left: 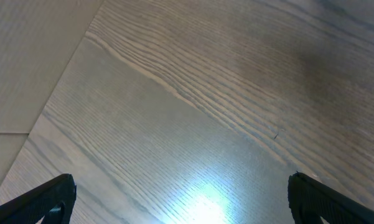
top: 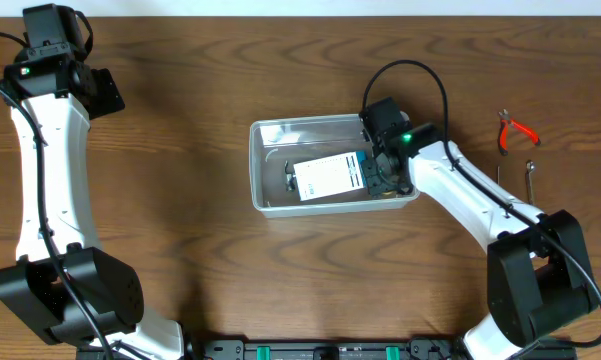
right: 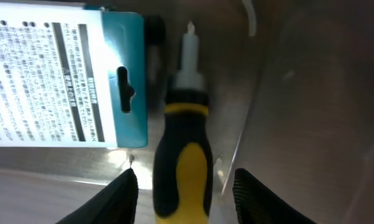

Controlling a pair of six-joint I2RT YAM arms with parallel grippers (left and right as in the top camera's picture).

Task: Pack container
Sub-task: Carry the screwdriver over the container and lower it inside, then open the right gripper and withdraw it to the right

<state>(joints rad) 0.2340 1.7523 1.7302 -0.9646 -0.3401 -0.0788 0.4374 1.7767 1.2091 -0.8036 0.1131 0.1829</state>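
The clear plastic container (top: 255, 160) sits mid-table. Inside it lies a white and teal carded package (top: 328, 176), which also shows in the right wrist view (right: 56, 74). My right gripper (top: 388, 180) is down inside the container's right end. In the right wrist view its fingers (right: 185, 173) are open, one on each side of a yellow and black screwdriver (right: 185, 124) that lies on the container floor next to the package. There are gaps on both sides of the handle. The container wall (right: 299, 93) is just to the right. My left gripper (top: 100, 90) is open and empty over bare wood (left: 180, 186) at the far left.
Red-handled pliers (top: 518, 129) and a small metal key-like tool (top: 530, 175) lie on the table to the right of the container. The table's left edge shows in the left wrist view (left: 25, 81).
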